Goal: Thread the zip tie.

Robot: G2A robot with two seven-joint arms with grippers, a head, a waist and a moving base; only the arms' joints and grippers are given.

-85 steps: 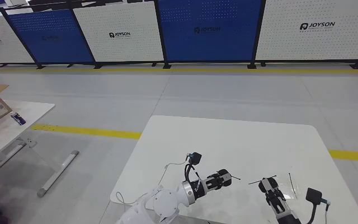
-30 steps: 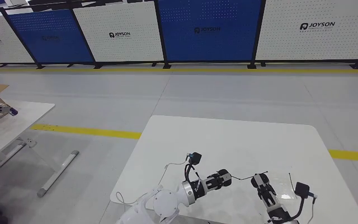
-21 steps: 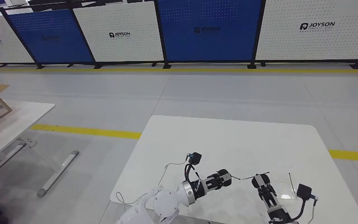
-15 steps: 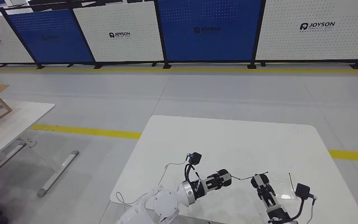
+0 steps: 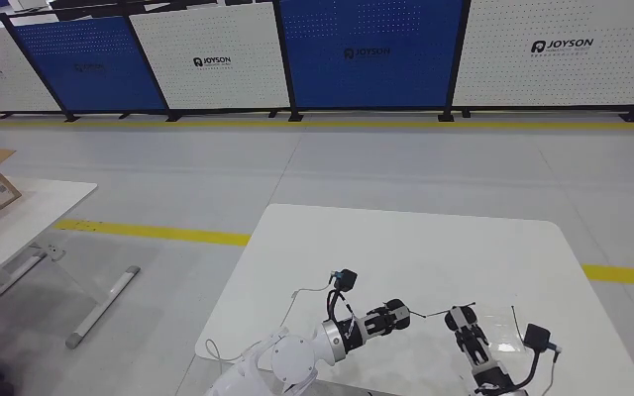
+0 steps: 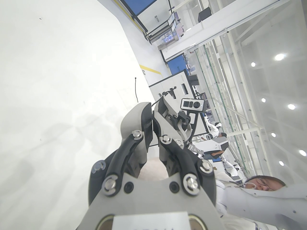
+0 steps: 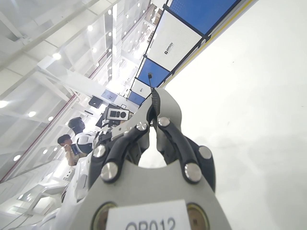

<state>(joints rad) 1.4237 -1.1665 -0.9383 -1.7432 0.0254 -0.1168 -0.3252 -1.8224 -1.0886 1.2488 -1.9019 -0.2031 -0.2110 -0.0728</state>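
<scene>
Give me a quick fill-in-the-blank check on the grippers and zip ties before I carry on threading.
The zip tie has its head poking out past the tip of the ___ gripper. The left gripper and the right gripper are both ___. A second zip tie lies flat on the table, held by ___ gripper.
Missing words: right; shut; neither.

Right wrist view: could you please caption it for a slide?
Right tool shut on the black zip tie, its head poking out beyond the tool, over the white table.
</scene>
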